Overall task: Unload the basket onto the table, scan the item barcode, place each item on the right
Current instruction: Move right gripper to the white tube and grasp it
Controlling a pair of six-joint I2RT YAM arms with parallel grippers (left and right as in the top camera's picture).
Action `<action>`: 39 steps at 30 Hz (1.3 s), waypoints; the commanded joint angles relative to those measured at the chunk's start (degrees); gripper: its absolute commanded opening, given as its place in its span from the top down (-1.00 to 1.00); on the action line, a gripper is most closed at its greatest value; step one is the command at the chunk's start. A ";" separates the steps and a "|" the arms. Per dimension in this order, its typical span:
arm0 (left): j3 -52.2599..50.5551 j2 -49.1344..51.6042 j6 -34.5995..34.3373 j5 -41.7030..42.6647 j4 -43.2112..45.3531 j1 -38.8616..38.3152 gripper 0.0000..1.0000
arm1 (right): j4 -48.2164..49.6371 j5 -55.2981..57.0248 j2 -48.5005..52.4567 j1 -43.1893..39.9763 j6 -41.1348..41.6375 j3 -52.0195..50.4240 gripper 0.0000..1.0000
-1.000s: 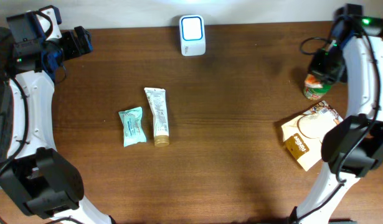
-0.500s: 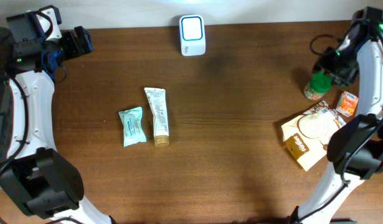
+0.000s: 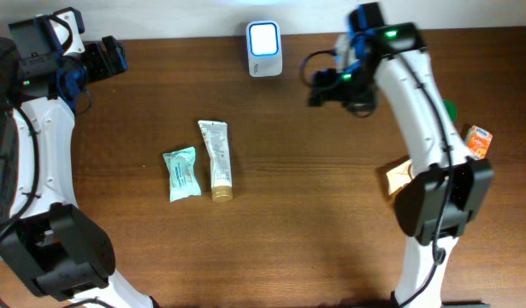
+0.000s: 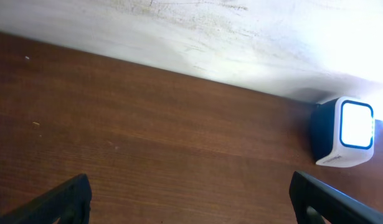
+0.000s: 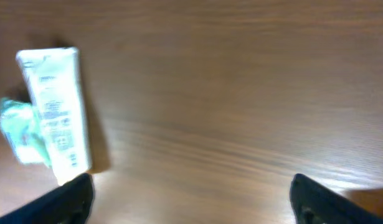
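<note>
Hanging above bare wood at the middle right of the table (image 3: 331, 222), the right gripper (image 3: 321, 91) has its claw spread wide with nothing between the fingers (image 5: 70, 198); in its wrist view the two dark tips sit at the lower corners with only tabletop between them. Left of it and nearer lie the items: a white tube (image 3: 215, 159) with its gold cap pointing to the near side, and just beside it on the left a pale green packet (image 3: 182, 174); whether the two touch I cannot tell. Neither is held. The scanner (image 3: 264, 49), a small white block with a lit face, stands at the far edge near the middle, well apart from both items. The left gripper (image 3: 109, 58) hovers at the far left corner, claw likewise wide and empty, its camera looking along the far edge toward the scanner. On the right side an orange carton (image 3: 478, 140) and a brown pouch (image 3: 398, 177) lie partly hidden behind the right arm (image 3: 416, 94), with a green object (image 3: 451, 109) showing just beside it.
</note>
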 commanded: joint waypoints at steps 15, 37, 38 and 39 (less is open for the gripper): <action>0.57 0.37 1.11 0.07 0.09 -0.11 -0.98 | 15.30 -11.06 11.91 29.16 8.57 0.42 0.92; 0.57 0.37 1.11 0.07 0.09 -0.11 -0.98 | -0.24 16.50 18.99 27.32 16.15 0.17 0.91; 0.57 0.37 1.11 0.07 0.11 -0.11 -0.98 | -0.28 17.35 18.99 26.29 16.15 0.17 0.92; 0.57 0.39 1.11 0.07 0.11 -0.11 -0.98 | -0.13 17.79 18.99 25.57 16.15 0.17 0.91</action>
